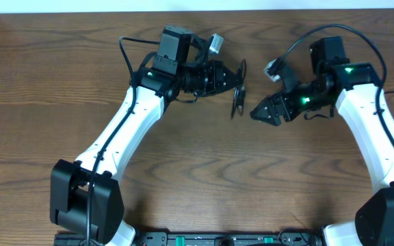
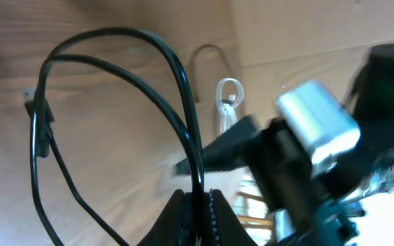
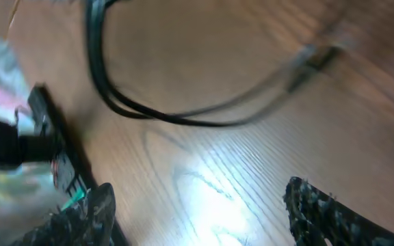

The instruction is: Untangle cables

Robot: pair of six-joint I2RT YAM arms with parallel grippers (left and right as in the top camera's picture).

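Black cable (image 2: 182, 89) pinched in left claw (image 2: 198, 205); right claw (image 3: 197, 212) agape.

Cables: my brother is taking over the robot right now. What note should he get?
Left gripper: shut on the black cable, which loops out from its fingers.
Right gripper: open, holding nothing, close to those loops above the table.
Done: the cable is gripped at one spot. A white cable shows at the right edge of the table.
Left: the loops are not pulled apart yet. Probably the right gripper should take a strand and draw it away.
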